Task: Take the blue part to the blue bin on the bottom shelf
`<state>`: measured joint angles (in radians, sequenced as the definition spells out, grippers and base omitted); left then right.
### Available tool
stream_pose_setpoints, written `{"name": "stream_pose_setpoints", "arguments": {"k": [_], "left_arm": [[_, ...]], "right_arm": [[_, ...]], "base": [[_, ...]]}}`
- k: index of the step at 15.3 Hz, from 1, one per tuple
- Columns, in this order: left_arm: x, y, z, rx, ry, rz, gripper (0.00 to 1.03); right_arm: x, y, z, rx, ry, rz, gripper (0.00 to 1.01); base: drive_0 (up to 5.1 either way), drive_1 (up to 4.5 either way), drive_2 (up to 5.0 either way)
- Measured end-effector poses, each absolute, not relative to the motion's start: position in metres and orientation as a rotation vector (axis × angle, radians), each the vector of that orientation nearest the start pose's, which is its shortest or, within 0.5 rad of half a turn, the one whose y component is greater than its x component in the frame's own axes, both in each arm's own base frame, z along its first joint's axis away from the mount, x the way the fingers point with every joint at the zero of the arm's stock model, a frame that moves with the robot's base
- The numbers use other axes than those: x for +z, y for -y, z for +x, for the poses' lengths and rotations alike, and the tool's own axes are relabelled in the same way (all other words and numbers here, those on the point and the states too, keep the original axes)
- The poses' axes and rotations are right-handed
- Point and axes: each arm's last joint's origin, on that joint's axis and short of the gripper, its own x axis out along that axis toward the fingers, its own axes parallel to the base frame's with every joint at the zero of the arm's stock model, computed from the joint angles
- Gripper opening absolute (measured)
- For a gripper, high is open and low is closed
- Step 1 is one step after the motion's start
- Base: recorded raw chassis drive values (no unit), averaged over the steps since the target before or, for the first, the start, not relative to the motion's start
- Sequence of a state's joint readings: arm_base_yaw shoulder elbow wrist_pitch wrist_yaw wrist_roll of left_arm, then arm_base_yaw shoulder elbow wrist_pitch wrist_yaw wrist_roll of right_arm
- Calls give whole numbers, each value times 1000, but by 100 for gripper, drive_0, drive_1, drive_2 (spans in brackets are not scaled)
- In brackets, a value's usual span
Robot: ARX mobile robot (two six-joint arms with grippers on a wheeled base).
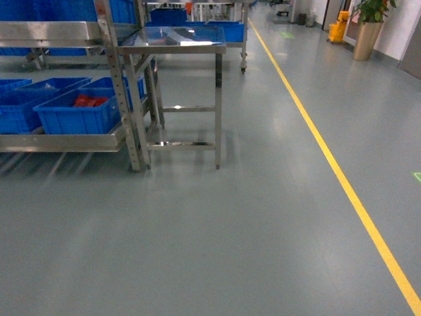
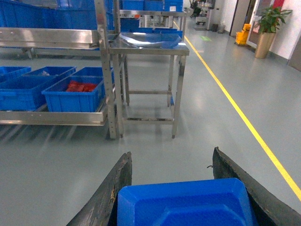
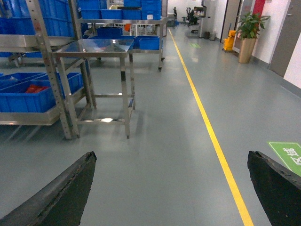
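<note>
My left gripper (image 2: 172,154) is shut on the blue part (image 2: 186,205), a smooth blue plastic piece wedged between its two black fingers above the floor. My right gripper (image 3: 171,154) is open, with only grey floor between its fingers. Neither gripper shows in the head view. The bottom shelf (image 1: 59,141) is at the left, low on the steel rack. Blue bins stand on it. The nearest blue bin (image 1: 79,113) holds red pieces, and another blue bin (image 1: 16,110) sits to its left. The left wrist view shows the same shelf (image 2: 51,117) and the bin with red pieces (image 2: 75,94).
A steel table (image 1: 174,46) stands right beside the rack's upright post (image 1: 125,85). A yellow floor line (image 1: 342,178) runs along the aisle on the right. Farther off are a potted plant (image 1: 368,26) and a yellow mop bucket (image 1: 339,29). Open floor lies ahead.
</note>
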<state>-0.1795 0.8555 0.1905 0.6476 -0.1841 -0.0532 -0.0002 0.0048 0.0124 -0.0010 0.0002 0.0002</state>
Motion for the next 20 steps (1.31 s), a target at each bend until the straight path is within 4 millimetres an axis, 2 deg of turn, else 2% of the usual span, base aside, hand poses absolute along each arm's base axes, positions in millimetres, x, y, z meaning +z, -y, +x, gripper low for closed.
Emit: {"name": "stream_pose_setpoints", "arguments": {"k": [20], "left_arm": [[197, 26, 171, 5, -18, -50, 43]], "right_arm": [[167, 0, 97, -1, 1, 1, 98]], "base": [[3, 437, -430]]}}
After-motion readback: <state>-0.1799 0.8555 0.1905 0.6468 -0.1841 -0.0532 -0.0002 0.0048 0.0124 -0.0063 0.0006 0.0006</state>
